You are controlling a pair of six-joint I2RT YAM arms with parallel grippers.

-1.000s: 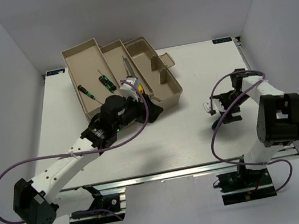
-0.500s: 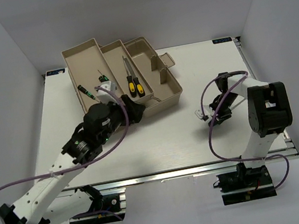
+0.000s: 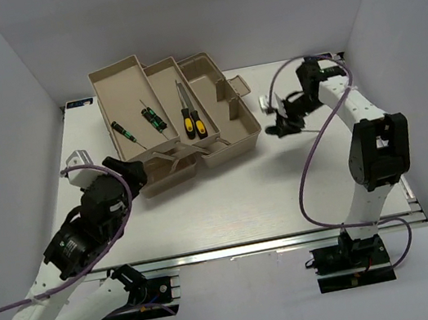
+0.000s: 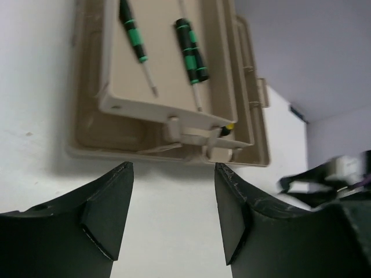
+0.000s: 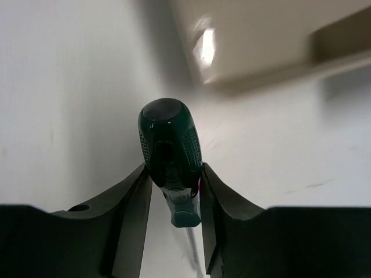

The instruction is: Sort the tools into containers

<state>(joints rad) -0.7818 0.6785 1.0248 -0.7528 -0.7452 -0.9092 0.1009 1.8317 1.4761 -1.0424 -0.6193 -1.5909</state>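
Observation:
The beige toolbox [image 3: 238, 146] stands open at the back, its tiers fanned out. Three green-and-black screwdrivers [image 3: 128, 131] [image 3: 152, 114] lie in the left tray; the left wrist view shows them too [image 4: 133, 37] [image 4: 192, 49]. A yellow-and-black screwdriver [image 3: 188, 121] and a dark file [image 3: 182, 95] lie in the middle tray. My right gripper [image 3: 283, 123] hovers just right of the toolbox, shut on a dark green-handled screwdriver [image 5: 168, 145] whose shaft points back past the fingers. My left gripper [image 4: 173, 168] is open and empty above the table, short of the toolbox's near-left corner.
The toolbox's near wall [image 4: 116, 130] and its hinge arms fill the top of the left wrist view. A corner of the toolbox [image 5: 261, 46] sits close ahead of the right gripper. White walls enclose the table on the left, right and back.
My left arm has drawn back from the middle tray toward the near left, with nothing in it. My right gripper closed on the dark green screwdriver and carried it up toward the toolbox's right side.

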